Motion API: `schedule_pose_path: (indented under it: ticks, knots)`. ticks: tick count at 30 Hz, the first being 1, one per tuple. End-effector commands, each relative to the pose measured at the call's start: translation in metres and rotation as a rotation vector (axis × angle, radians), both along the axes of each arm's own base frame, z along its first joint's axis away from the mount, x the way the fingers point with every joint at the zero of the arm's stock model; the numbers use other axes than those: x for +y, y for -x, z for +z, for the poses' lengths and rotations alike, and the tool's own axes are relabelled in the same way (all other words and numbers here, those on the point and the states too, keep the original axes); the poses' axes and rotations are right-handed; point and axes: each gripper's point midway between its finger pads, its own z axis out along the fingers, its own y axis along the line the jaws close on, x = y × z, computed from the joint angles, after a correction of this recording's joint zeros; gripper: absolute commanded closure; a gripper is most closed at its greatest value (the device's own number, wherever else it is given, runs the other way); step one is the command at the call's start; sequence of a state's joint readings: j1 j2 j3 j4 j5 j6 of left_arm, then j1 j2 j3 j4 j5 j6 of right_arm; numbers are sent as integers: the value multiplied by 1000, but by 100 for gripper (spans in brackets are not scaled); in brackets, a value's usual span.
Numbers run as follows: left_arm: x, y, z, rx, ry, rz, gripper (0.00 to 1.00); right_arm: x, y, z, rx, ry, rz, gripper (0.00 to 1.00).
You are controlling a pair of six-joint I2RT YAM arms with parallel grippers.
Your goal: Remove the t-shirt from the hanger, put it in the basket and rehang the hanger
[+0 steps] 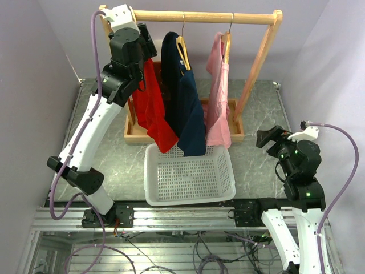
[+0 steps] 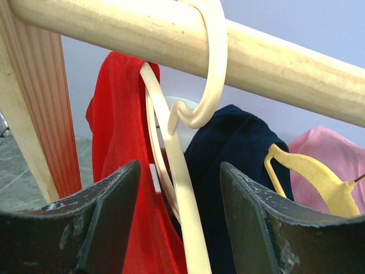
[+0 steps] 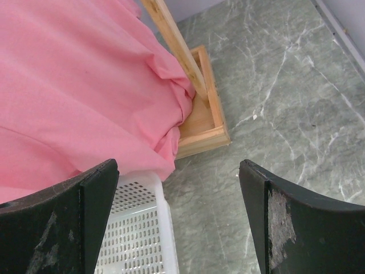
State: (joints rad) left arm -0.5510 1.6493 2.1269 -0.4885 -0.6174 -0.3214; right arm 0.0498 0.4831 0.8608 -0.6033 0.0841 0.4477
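A: One question: where is the red t-shirt (image 1: 153, 108)?
B: Leftmost on the rail (image 1: 205, 17), on its cream hanger (image 2: 188, 228). Below the rail the left gripper (image 2: 179, 171) is spread, fingers either side of that hanger. Right of the rail, the right gripper (image 3: 178, 168) is spread too.

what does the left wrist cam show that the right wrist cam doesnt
Only the left wrist view: the wooden rail, the cream hanger hooked over it with the red t-shirt, the navy t-shirt and a yellow hanger.
Only the right wrist view: the white basket, the rack's wooden base and the marble table.
Both: part of the pink t-shirt, and an open end effector, the left end effector and the right end effector.
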Motion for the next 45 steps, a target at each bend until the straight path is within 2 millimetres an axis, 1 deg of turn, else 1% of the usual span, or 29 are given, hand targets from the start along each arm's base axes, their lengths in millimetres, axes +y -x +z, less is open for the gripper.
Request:
schedule_pose_path:
  ticks: [1,5,9,12,15,17,22,26,27,28,31,32,38,45]
  knots:
    - [9,3,21,-71,20,35,32,5,0,-4,3,-19,26,14]
    - [14,-7,16,-59,20,38,34,6,1,-4,3,-21,30,14]
    - [15,-12,14,-60,26,26,43,7,1,-3,4,-21,32,14]
    - [14,-15,10,-51,18,27,44,7,1,-4,6,-23,31,14]
    - [15,-19,5,-44,15,27,49,7,1,-3,5,-24,31,15]
    - [14,-21,2,-36,14,19,49,7,0,-2,2,-25,34,15]
    - [10,-24,-5,-26,12,1,45,8,-1,-3,4,-26,38,15]
    - [10,-27,-8,-19,6,1,46,8,-1,-5,8,-27,38,15]
    - [10,-27,-9,-18,4,1,49,8,-1,-5,8,-26,40,15]
    - [9,-28,-10,-16,1,1,57,8,-1,-5,10,-25,38,15]
    - [10,-28,-11,-16,-4,1,86,8,-1,-7,12,-24,39,15]
    - [9,-29,-11,-20,-5,-2,92,8,-2,-7,13,-24,38,15]
    - [2,-26,3,-106,-41,-72,93,9,-3,-11,21,-26,42,15]
    - [6,-14,39,-243,-73,-144,93,8,-3,-13,24,-15,40,16]
